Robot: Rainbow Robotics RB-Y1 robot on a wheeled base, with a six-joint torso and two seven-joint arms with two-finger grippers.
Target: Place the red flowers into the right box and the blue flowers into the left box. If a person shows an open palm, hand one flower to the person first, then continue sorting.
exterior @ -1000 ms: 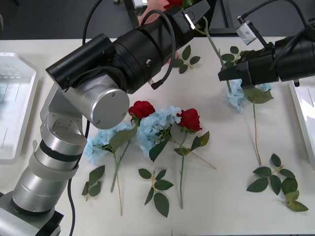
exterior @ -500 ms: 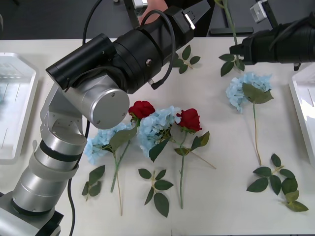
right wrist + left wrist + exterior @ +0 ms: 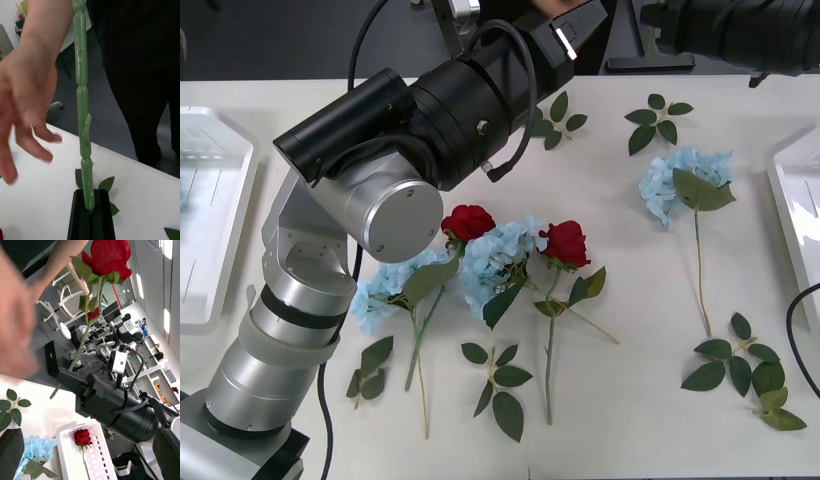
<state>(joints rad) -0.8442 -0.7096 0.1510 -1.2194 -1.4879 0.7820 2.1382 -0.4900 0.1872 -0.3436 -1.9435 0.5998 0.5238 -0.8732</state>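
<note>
My right gripper (image 3: 90, 215) is shut on the green stem (image 3: 82, 112) of a red rose (image 3: 108, 255), held high over the table's far edge (image 3: 650, 18). A person's open hand (image 3: 26, 105) is close beside the stem. My left gripper (image 3: 568, 28) reaches toward the far edge at centre, open and holding nothing. On the table lie two red roses (image 3: 468, 221) (image 3: 565, 242) and three blue flowers (image 3: 505, 255) (image 3: 385, 290) (image 3: 670, 185). The left box (image 3: 210, 220) sits at the left edge. The right box (image 3: 792, 210) holds one red rose (image 3: 82, 437).
Loose green leaf sprigs lie on the table at the back (image 3: 658, 112), front right (image 3: 740, 365) and front centre (image 3: 495, 385). My left arm's big elbow (image 3: 390, 190) hangs over the table's left half. Chairs and desks stand in the room behind.
My right gripper has risen from just above the right blue flower to the far edge, carrying the rose's stem along. The left arm has stayed put.
</note>
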